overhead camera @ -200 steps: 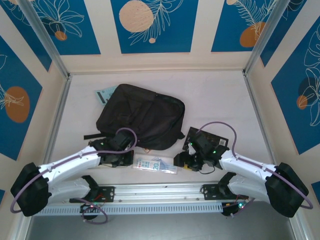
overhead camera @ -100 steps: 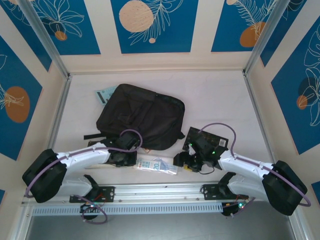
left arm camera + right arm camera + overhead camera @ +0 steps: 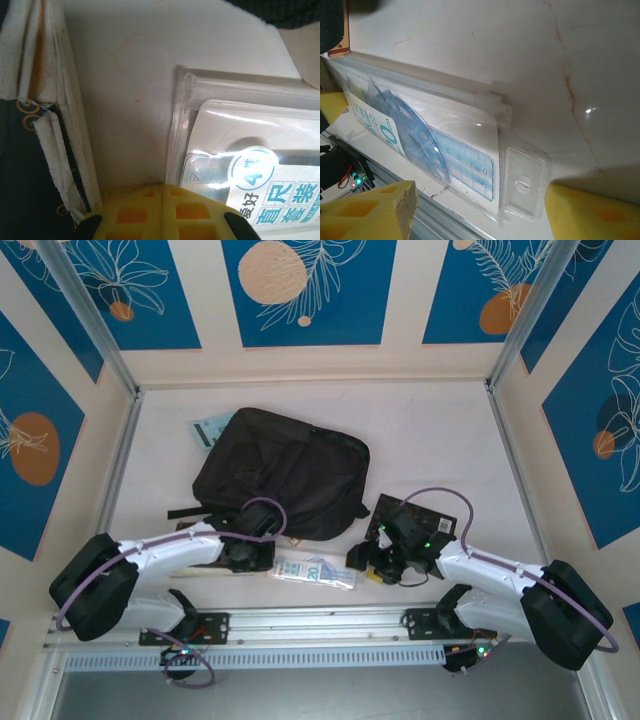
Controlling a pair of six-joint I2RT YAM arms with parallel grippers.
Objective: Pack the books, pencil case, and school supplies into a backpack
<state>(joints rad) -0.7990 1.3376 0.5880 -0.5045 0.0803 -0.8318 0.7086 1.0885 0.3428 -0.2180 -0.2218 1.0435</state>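
Pencil case (image 3: 313, 570) is laid flat at the near edge of the table (image 3: 430, 440), near the backpack (image 3: 285, 480). Its tab end is seen between the wide-spread jaws of the right gripper (image 3: 360, 562). The left gripper (image 3: 257, 558) is closed, empty, beside the other end.

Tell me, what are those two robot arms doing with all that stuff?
They're packing a school bag. The black backpack lies flat on the table, and the clear pencil case with rulers inside lies nearer the arms, not packed yet. The right fingers are open at one end of the case. The left fingers are shut near its other end, beside a book. Neither holds anything.
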